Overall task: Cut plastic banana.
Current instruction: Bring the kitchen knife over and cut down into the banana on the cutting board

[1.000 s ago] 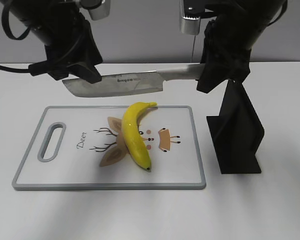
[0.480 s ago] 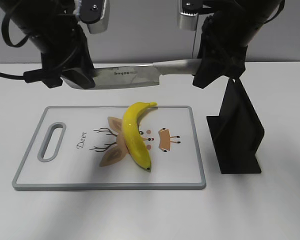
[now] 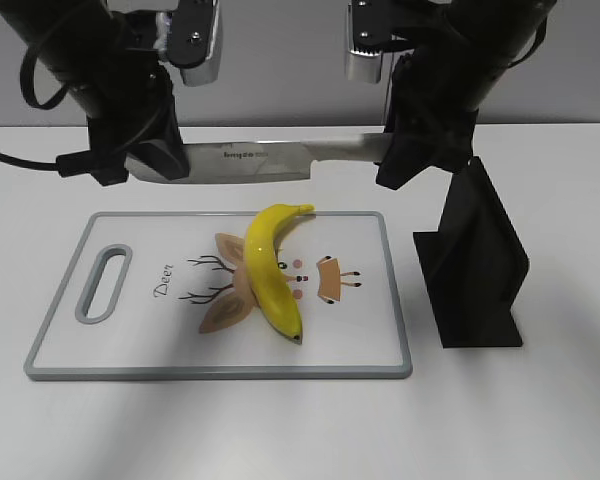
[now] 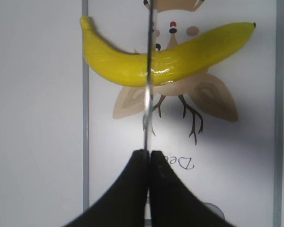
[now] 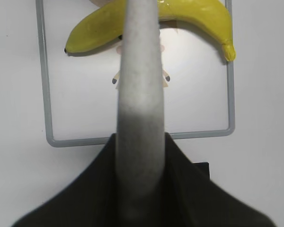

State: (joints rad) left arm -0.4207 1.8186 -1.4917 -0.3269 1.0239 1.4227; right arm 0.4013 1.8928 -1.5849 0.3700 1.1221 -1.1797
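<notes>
Both end effectors carry 1 knife (image 3: 255,160) level in the air above the far edge of the cutting board (image 3: 130,350). At the blade's tip end, the left end effector (image 3: 145,160) has its black fingers (image 4: 144,189) pressed together on the thin blade, seen edge-on in the left wrist view. At the other end, the right end effector (image 3: 412,160) is pinched around the grey handle (image 5: 139,109), which fills the middle of the right wrist view.

On the white counter (image 3: 540,420) lies the grey-rimmed white board with a slot handle at its left end and a printed deer drawing. The plastic banana (image 3: 272,270) rests on that board near its middle, lying over the drawing, its greenish stem end reaching the far rim and its dark tip pointing toward the near edge. It is whole and uncut. The blade hangs clear of the banana, above and behind its stem end in the exterior view; from the left wrist camera the blade line crosses the fruit's middle.

A black angled stand (image 3: 475,260) sits on the counter just right of the board, below the right end effector.
</notes>
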